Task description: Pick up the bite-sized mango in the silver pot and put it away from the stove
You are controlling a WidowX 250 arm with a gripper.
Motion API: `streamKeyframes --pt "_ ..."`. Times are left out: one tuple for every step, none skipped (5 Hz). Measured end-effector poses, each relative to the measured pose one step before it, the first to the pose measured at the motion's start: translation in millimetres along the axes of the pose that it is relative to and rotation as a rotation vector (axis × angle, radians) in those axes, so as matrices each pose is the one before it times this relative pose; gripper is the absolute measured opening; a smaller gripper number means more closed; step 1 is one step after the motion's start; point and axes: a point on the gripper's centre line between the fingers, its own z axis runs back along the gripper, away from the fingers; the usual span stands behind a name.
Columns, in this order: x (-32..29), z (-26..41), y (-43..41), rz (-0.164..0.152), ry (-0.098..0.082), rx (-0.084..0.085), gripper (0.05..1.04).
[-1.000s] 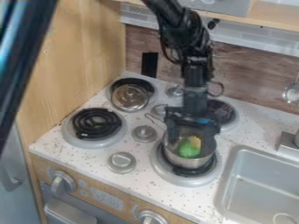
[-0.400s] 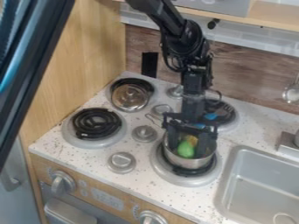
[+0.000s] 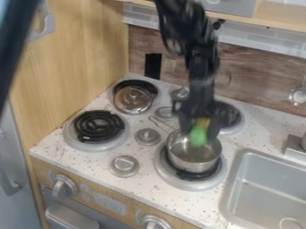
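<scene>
Mango (image 3: 197, 136) pinched in the claw (image 3: 201, 129) over the pot (image 3: 194, 165), that's the lift, and next it must swing clear of the stove (image 3: 145, 159)!

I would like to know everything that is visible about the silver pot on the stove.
The pot is small, round and silver, metal-looking, with an open top. A thin, wire-like handle reaches from its rim toward the stovetop's middle. It stands upright on the burner nearest the sink. The green-and-yellow mango, held by the gripper, hides part of its back rim; whether they touch is unclear.
</scene>
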Motion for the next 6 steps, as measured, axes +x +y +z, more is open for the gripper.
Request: streamKeyframes --pt "11.09 41.15 25.12 0.0537 -0.1023 0.0162 0.693" --pt "-1.01 11.14 57.10 0.1613 -0.0218 0.0619 0.692" --pt "7.03 4.66 44.78 0.1214 -0.0353 0.0451 0.692" --pt "10.43 5.02 49.77 0.0806 -0.0464 0.0269 0.692" --pt "-4.05 -14.61 43.17 0.0136 0.0372 0.0446 0.692" --pt "-14.62 -13.95 16.64 -0.0257 0.1122 0.0710 0.692"
